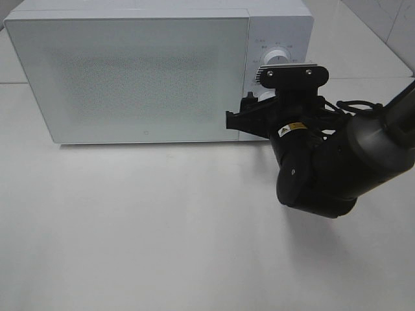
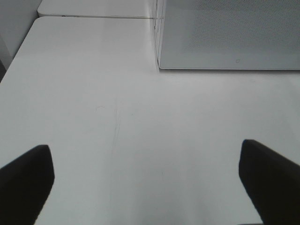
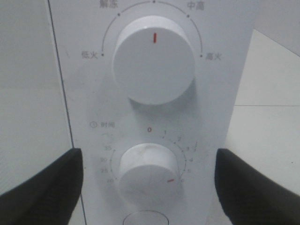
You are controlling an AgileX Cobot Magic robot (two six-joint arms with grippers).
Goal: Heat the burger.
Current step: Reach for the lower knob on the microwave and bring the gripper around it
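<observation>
**Burger out of view, microwave door shut**

The burger is not seen in any view, so its place cannot be told. At the left, the left gripper (image 2: 146,187) is held wide open over the white bench (image 2: 117,93). The microwave (image 1: 130,71) is set on the bench with its door closed. At its right-hand panel, the right gripper (image 3: 149,187) is spread wide on either side of the lower dial (image 3: 149,168), without touching it. The red mark of the upper dial (image 3: 153,58) is turned straight up.

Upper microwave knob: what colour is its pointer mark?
Red mark on the white upper knob; clearest in the right wrist view.
</observation>
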